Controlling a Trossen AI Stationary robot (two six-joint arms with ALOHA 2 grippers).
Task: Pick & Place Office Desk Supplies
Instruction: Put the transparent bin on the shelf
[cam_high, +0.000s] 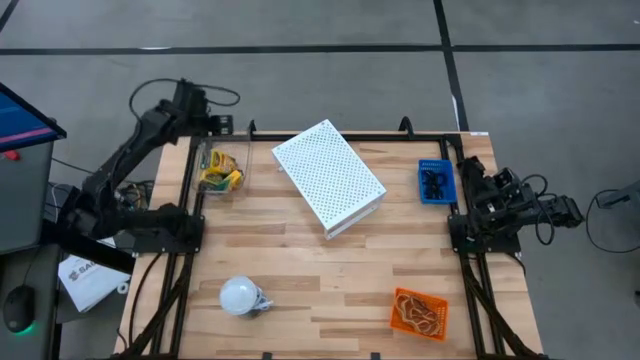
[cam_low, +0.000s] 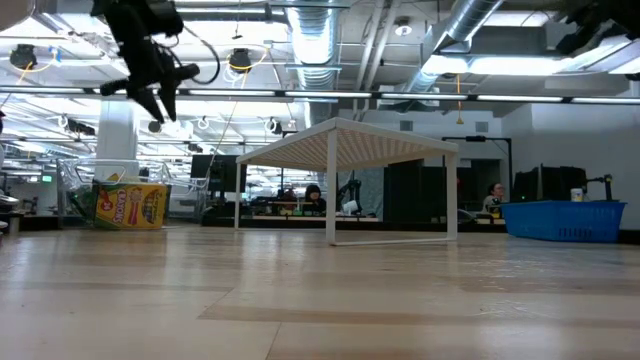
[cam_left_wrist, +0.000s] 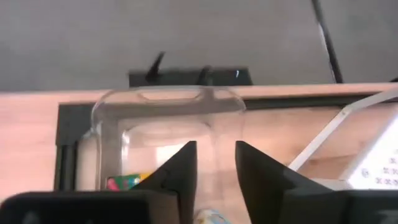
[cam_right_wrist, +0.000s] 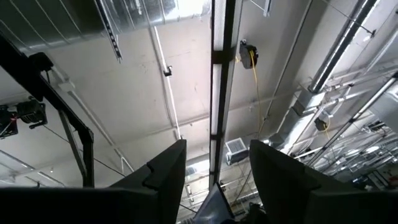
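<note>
A: Where are the small yellow-and-green cardboard crayon boxes (cam_high: 220, 178)?

B: In the clear plastic bin (cam_high: 243, 160) at the table's far left corner, piled loosely. The left gripper (cam_high: 205, 122) hangs above that bin, fingers (cam_left_wrist: 180, 177) slightly parted and nothing between them. The right gripper (cam_right_wrist: 214, 168) is parked over the right edge of the light wooden table (cam_high: 300, 260), aimed at the ceiling, jaws apart and empty

A: How would a box handle?

B: I'd judge it light and stiff enough, but thin card will crush under a hard squeeze, and the printed faces look a bit slick. Best to pinch across the narrow thickness, near the middle

A: Which way do they point?

B: In the low view one box (cam_low: 131, 206) stands with its broad face to the camera, long axis running across the table. From above the pile is jumbled, so I can't tell each box's heading

A: The other supplies?

B: Tan rubber bands (cam_high: 417, 310) in the orange tray (cam_high: 397, 320), black binder clips in the blue tray (cam_high: 424, 166); both light, awkward to pinch
</note>
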